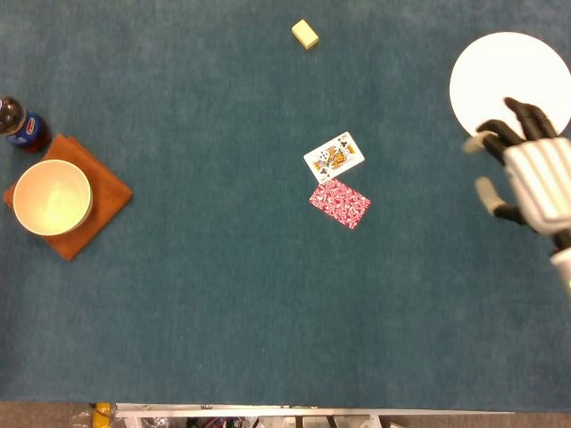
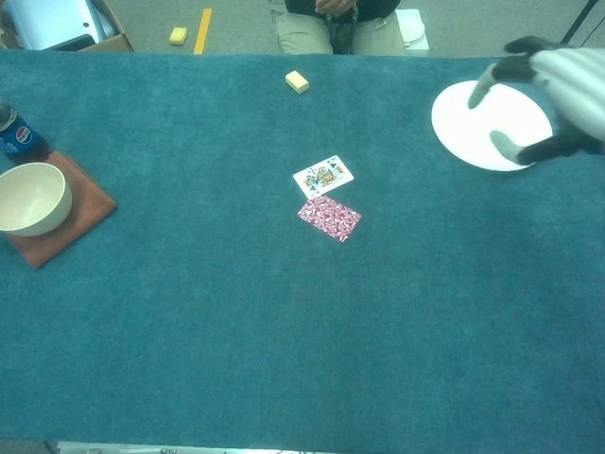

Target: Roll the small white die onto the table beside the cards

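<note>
The worktop [image 1: 223, 294] is teal. One card [image 1: 340, 204] shows a red-and-white pattern, the other [image 1: 334, 157] a white face. A cream bowl [image 1: 52, 197] sits on an orange cloth [image 1: 105, 201]; the plate [image 1: 500, 71] is white; the block [image 1: 305, 34] pale yellow.

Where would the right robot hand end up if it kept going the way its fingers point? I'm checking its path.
Probably over the white plate. The right robot hand points up and left in the head view, fingers spread at the plate's near edge. Its height above the plate is unclear.
</note>
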Controlling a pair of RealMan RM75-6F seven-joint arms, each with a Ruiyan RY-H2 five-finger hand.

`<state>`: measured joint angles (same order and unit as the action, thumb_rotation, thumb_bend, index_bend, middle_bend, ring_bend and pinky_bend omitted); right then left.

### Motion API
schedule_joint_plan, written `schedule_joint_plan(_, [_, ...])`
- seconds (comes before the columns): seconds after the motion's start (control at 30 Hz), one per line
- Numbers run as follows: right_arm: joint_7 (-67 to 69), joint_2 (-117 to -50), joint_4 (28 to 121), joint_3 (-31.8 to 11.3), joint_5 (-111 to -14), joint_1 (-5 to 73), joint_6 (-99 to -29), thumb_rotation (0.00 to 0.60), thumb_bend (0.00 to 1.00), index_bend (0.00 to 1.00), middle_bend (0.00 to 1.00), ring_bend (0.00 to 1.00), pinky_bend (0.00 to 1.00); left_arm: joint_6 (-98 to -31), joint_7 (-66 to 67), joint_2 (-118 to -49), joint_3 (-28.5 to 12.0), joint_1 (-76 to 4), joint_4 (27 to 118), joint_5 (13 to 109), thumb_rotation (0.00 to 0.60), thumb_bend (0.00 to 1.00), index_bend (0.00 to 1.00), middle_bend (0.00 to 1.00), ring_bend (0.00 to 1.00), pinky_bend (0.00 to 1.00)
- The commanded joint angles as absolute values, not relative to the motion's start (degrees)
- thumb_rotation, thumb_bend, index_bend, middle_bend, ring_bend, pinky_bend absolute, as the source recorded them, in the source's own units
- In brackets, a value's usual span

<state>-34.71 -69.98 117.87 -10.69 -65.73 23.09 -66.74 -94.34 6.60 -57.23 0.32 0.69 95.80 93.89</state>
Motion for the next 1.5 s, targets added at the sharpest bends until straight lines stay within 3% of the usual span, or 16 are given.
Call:
schedule_joint_plan(0.03, [-39.11, -75.89, 113.41, -13.60, -58.67, 29.29, -62.71, 0.600, 0.26, 0.37, 0.28, 0.06, 0.10, -94.69, 6.56, -57.00, 0.36, 0.87, 95.87, 94.14, 0.600, 0.34, 0.06, 0.09, 0.03, 0.07])
schedule_joint_plan(0.13, [-42.01, -80.52, 109.38, -14.52, -53.97, 33.54, -61.42, 0.600, 0.19, 0.37, 0.28, 0.06, 0.10, -95.13, 6.46, -56.80, 0.34, 1.15, 95.89, 94.18, 0.600, 0.34, 0.06, 0.09, 0.03, 0.07])
schedule_joint_plan(0.27, [-43.51, -84.77, 105.30, -15.08, -50.86, 36.95, -60.89, 0.600, 0.17, 0.39, 0.28, 0.06, 0.10, -95.25, 6.27, -56.70, 0.31, 1.30, 95.79, 94.06, 0.600, 0.34, 0.06, 0.09, 0.03, 0.07])
schedule_joint_plan(0.73, [-47.76, -101.25, 85.31, -15.66, -41.59, 48.54, -58.43, 0.600, 0.23, 0.43, 0.28, 0.06, 0.10, -95.73, 5.38, -56.45, 0.12, 1.81, 95.25, 93.74, 0.600, 0.34, 0.06, 0.09, 0.03, 0.07])
schedule_joint_plan(1.5, [-49.07, -115.01, 65.19, -16.38, -36.99, 56.75, -55.35, 0.600, 0.23, 0.43, 0.27, 0.06, 0.10, -94.82, 2.86, -57.05, -0.32, 1.77, 92.12, 92.26, 0.600, 0.34, 0.06, 0.09, 0.03, 0.07])
